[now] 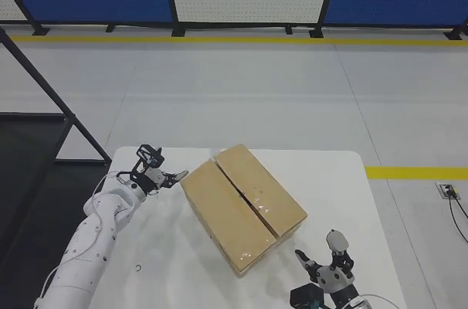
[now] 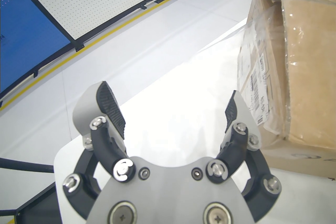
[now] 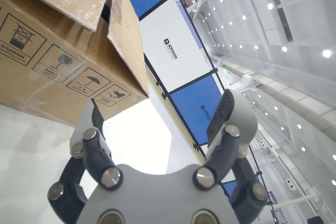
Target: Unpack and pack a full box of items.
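Box: a brown cardboard box (image 1: pixel 242 205) is sitting near the middle of the white counter (image 1: pixel 327 178), turned at an angle to the counter's edges.
Box top: its two long flaps are lying down and meeting along a seam that is running the length of the top. Clear tape is shining on them.
Box seam: in the right wrist view the box (image 3: pixel 52 51) is showing a dark gap where the flap ends are lifting slightly apart at one end of the seam.
Box sides: a white shipping label under clear tape is sticking to the side facing the left wrist camera (image 2: pixel 302 64). Printed handling symbols are lining the side facing the right wrist camera.
Left gripper: the left gripper (image 1: pixel 163 164) is hanging over the counter just beside the box's far left corner, not touching it. Its fingers are standing wide apart and holding nothing (image 2: pixel 170 101).
Right gripper: the right gripper (image 1: pixel 319 251) is sitting near the counter's near edge, close to the box's near right corner but apart from it. Its fingers are also spreading wide with nothing between them (image 3: pixel 160 107).
Floor: a yellow line (image 1: pixel 423 172) is running across the pale floor beyond the counter.
Background: blue and white panels (image 1: pixel 249 9) are standing along the far side.
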